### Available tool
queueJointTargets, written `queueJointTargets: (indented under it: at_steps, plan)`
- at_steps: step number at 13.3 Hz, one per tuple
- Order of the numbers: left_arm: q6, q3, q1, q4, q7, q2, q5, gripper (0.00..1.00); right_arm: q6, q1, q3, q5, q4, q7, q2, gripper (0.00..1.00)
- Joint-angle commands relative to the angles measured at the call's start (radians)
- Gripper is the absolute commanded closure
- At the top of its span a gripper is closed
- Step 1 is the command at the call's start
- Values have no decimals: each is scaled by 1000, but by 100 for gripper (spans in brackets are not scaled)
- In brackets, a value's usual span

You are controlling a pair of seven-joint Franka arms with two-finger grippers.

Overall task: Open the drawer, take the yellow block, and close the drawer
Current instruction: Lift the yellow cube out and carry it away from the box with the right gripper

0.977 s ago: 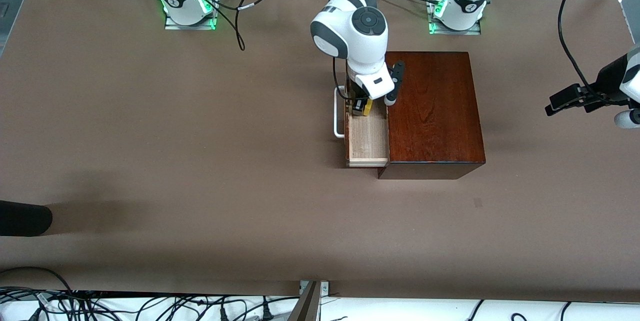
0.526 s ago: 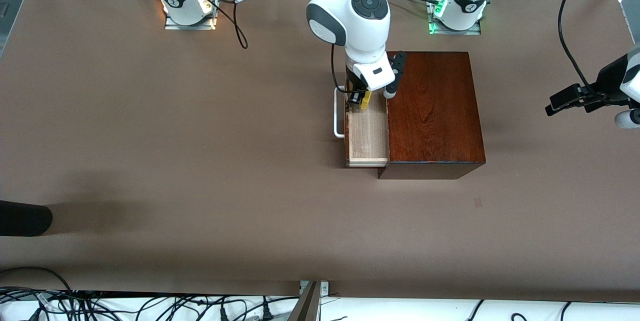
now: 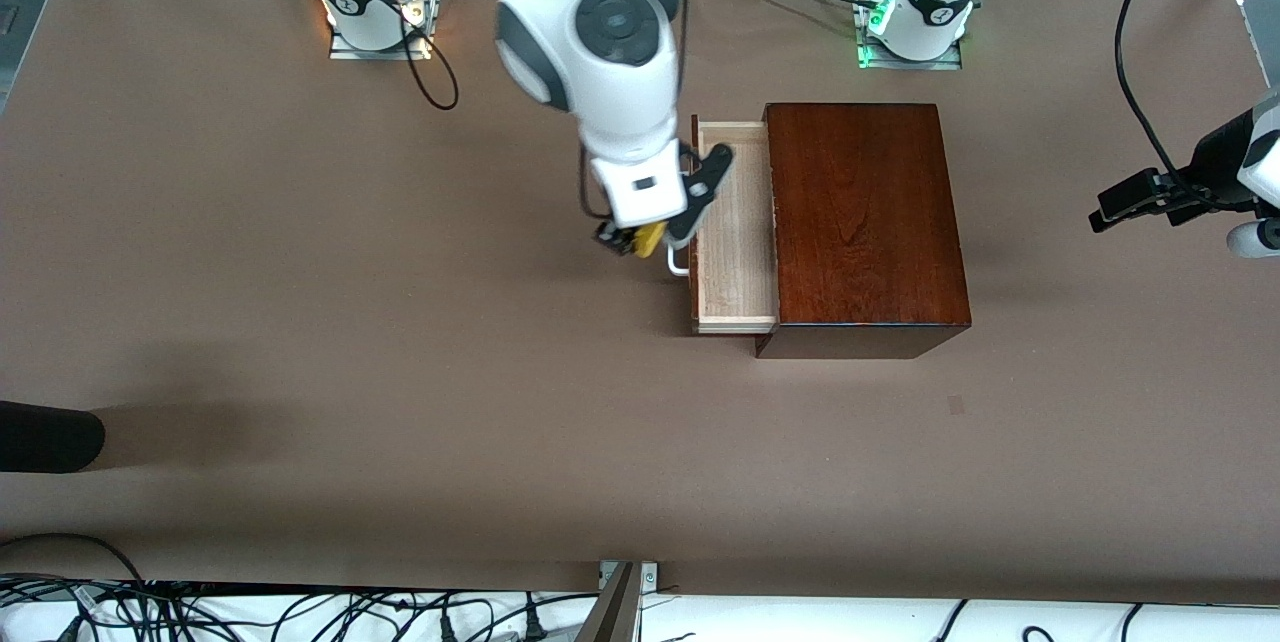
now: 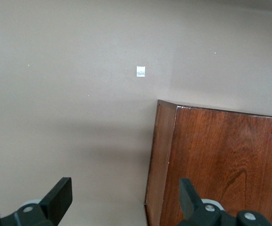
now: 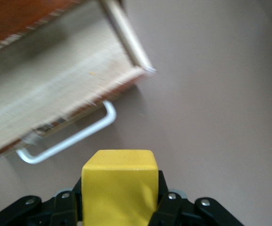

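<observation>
- Yellow block [image 3: 648, 240] held between the fingers of the right gripper [image 3: 640, 242], up in the air, over the bare table [image 3: 300, 272] just beside the drawer's white handle [image 3: 678, 265]; a second ago down inside the drawer, now lifted out and carried toward the right arm's end of the table.
- In the right wrist view, block [image 5: 119, 186] clamped on both sides by the black fingertips [image 5: 166, 200], handle [image 5: 70, 140] and pale drawer floor visible past it.
- Drawer [image 3: 735, 227] pulled out as before, its light-wood inside now fully in view, nothing lying in it.
- Dark wooden box [image 3: 865, 222] in the same place, not shifted.
- Left gripper [image 3: 1135, 205] waiting in the air near the left arm's end of the table, jaws wide apart with nothing between them, unchanged from the earlier pictures; its fingers [image 4: 60, 195] apart over a corner of the box [image 4: 220, 165] in the left wrist view.
</observation>
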Motion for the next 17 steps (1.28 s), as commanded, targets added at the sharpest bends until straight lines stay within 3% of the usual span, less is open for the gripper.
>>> queueJointTargets:
  at_steps: [1,5,11,17]
  plan:
    - [-7,-3,10,68,18,42,-32,0,-15,-22,-67,23,-81,20,-71,68]
    - [-9,-3,10,70,12,42,-30,0,37,-32,-257,138,-252,18,-174,70]
    - [-17,-8,3,67,56,47,-29,0,214,-30,-400,124,-673,14,-390,70]
    - [-20,-54,-13,70,72,45,-21,0,205,-30,-501,116,-719,-3,-409,69]
